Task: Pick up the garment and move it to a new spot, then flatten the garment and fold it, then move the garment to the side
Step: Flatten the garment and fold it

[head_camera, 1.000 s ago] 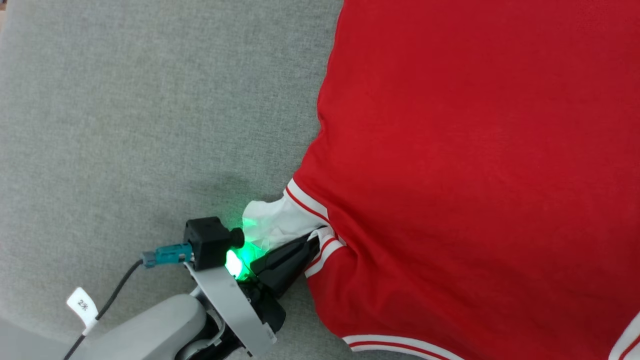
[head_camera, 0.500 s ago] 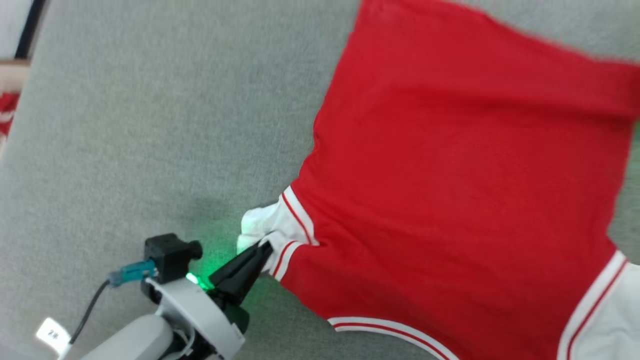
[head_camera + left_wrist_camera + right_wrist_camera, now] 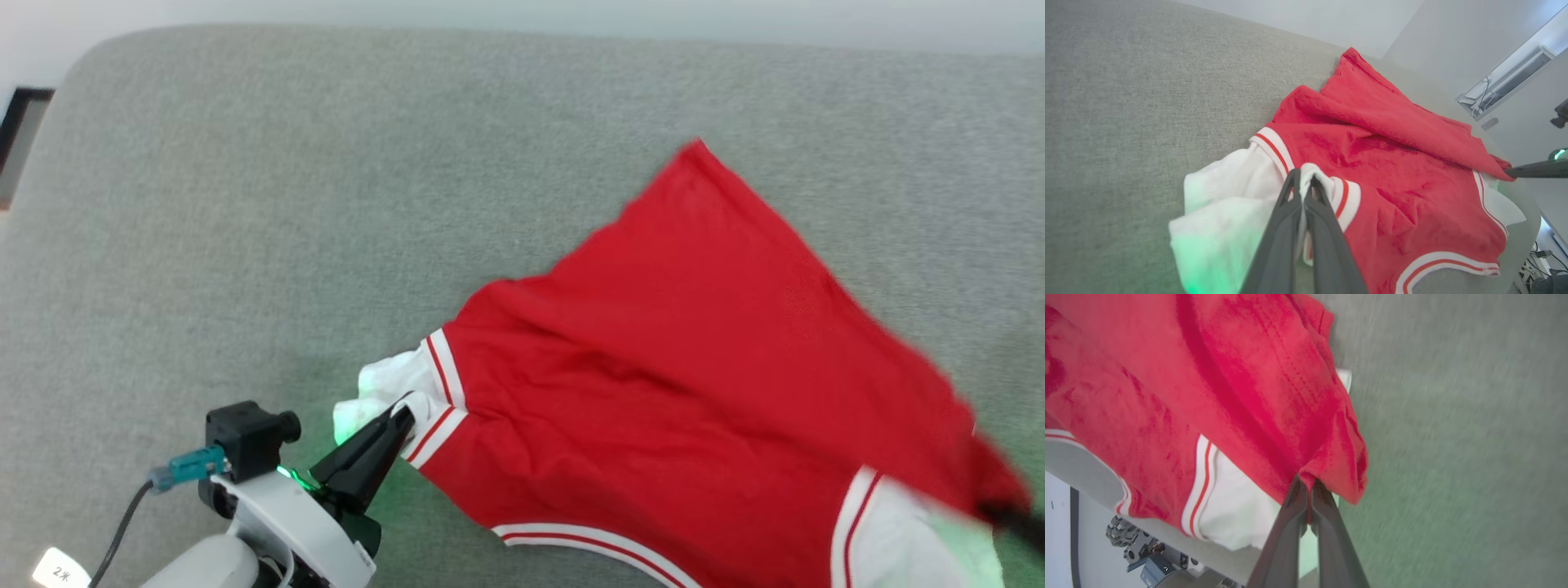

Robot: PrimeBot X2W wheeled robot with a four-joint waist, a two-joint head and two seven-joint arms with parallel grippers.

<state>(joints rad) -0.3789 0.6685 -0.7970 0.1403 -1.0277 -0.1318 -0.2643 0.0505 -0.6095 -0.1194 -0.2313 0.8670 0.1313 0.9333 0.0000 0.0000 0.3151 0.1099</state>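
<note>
The garment (image 3: 669,392) is a red jersey with white sleeves and red-white striped trim, lying plain side up on the grey cushion (image 3: 286,204). My left gripper (image 3: 402,415) is shut on the striped cuff of the left white sleeve (image 3: 1220,192), fingers pinched together (image 3: 1302,181). At the lower right edge of the head view my right gripper (image 3: 992,513) is shut on a bunched corner of red cloth. The right wrist view shows this pinch (image 3: 1306,484), with the red hem (image 3: 1347,465) draped over the other white sleeve (image 3: 1237,506). One flap of red cloth (image 3: 1392,118) lies doubled over the body.
Grey cushion stretches left and back of the garment, ending at a rounded far edge (image 3: 490,33) against a pale wall. A dark frame (image 3: 16,122) stands at the far left. Robot base parts (image 3: 1139,555) sit below the cushion's near edge.
The head camera has tilted up, showing more cushion. My right gripper has shut on red cloth and drawn it toward the near right, doubling the garment. My left gripper keeps its hold on the sleeve.
</note>
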